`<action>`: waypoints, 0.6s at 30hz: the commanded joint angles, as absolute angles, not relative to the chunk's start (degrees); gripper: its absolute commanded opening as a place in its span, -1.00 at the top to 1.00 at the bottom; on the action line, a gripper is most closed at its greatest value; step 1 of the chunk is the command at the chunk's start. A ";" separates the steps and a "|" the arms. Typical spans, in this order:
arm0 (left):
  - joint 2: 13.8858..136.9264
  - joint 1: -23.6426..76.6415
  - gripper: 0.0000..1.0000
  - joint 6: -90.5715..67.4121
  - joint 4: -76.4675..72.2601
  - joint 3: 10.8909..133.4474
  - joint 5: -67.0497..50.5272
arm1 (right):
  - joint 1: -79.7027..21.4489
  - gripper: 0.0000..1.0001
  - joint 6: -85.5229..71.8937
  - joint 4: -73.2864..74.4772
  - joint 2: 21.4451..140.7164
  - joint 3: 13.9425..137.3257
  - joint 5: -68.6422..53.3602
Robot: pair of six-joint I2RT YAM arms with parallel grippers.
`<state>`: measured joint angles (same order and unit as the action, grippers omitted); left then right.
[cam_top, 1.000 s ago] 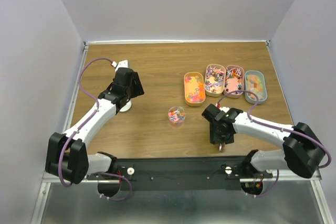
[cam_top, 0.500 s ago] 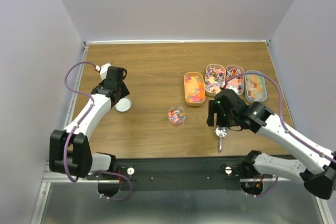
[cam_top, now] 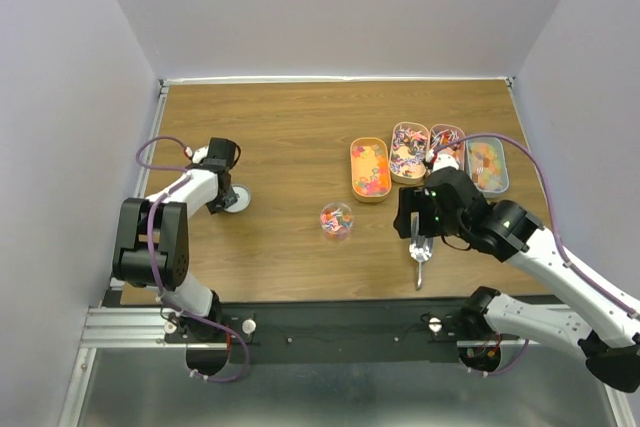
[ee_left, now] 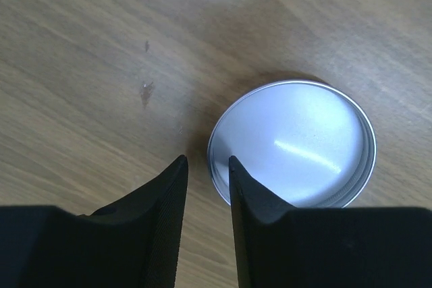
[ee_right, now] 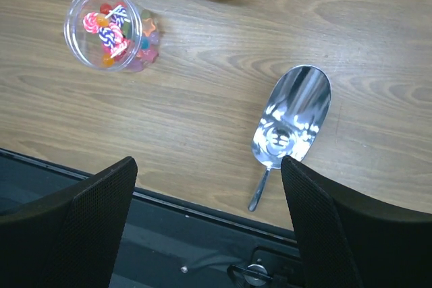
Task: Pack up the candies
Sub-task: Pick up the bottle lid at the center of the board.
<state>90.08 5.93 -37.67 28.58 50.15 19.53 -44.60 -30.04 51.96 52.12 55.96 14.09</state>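
The candies (cam_top: pixel 336 217) fill a small clear round jar (ee_right: pixel 108 28) at mid-table; more lie in the oblong trays (cam_top: pixel 370 169). A metal scoop (ee_right: pixel 293 116) lies flat on the wood, bowl away from the near edge. Above it hangs my right gripper (ee_right: pixel 208 160), wide open and holding nothing. A round silver lid (ee_left: pixel 291 143) rests on the table at the left. My left gripper (ee_left: pixel 206 161) points down at the lid's left rim with its jaws a narrow gap apart. Its right finger overlaps the rim, and bare wood shows in the gap.
Several pastel trays (cam_top: pixel 446 152) stand in a row at the back right, the nearest just ahead of the scoop. The table's near edge and black rail (ee_right: pixel 202 234) run right below the scoop's handle. The walls close in on three sides.
The right gripper opened wide and lifted off the scoop, which now lies on the table. The left arm folded back and came down at the lid, jaws narrowing.
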 commanded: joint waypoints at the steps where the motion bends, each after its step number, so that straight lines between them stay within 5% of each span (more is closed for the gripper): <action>1: 90.44 5.27 0.26 -37.71 25.84 50.01 19.34 | -44.56 -0.86 -28.04 49.31 54.40 57.04 12.57; 8: 89.48 4.22 0.38 -36.74 23.73 47.73 18.55 | -44.56 -0.86 -27.69 47.29 57.12 55.99 11.42; 15: 87.02 3.96 1.00 -36.56 25.13 48.33 18.72 | -44.56 -0.86 -25.49 44.04 59.41 56.16 6.35; 18: 82.72 4.48 1.00 -35.60 25.23 49.65 17.14 | -44.56 -0.87 -24.96 40.70 60.73 56.95 1.61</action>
